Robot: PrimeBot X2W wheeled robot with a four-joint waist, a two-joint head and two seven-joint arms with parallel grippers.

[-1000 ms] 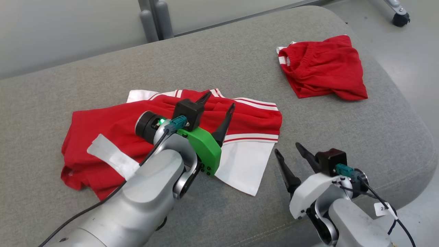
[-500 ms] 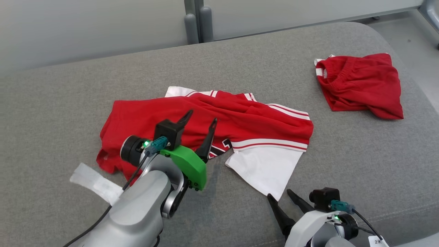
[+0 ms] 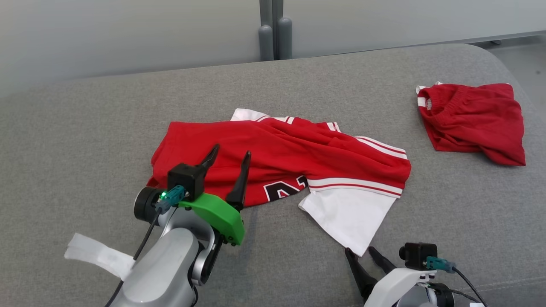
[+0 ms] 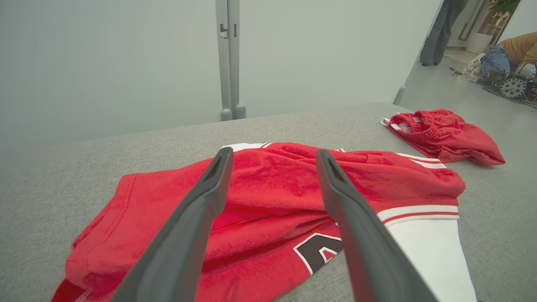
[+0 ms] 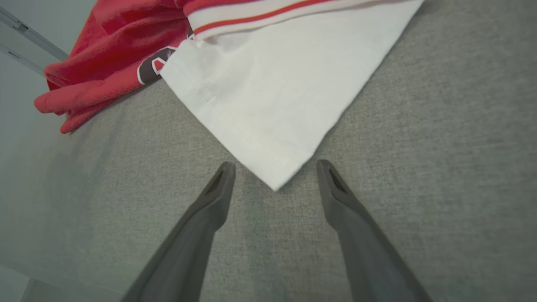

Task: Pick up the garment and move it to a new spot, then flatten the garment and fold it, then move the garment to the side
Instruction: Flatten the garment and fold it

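A red jersey with white sleeves, the garment (image 3: 281, 157) (image 4: 268, 193), lies crumpled on the grey cushion (image 3: 85, 140). A dark printed number (image 3: 283, 191) shows near its front hem. My left gripper (image 3: 230, 150) (image 4: 272, 157) hangs open above the jersey's near left part, with nothing between its fingers. My right gripper (image 3: 360, 251) (image 5: 275, 165) is open at the lower right. Its fingertips sit on either side of the corner of the white sleeve (image 3: 349, 215) (image 5: 272, 100), which lies flat on the cushion.
A second red garment (image 3: 473, 121) (image 4: 444, 134) lies bunched at the cushion's far right. A strip of white tape (image 3: 98, 256) hangs from my left forearm. A pale wall with a grey post (image 3: 273, 30) stands behind the cushion. Floor lies past the right edge.
The head camera has turned, shifting the whole scene rightward and down. My left gripper has drawn back toward the jersey's near edge, uncovering the printed number. Both grippers stay open.
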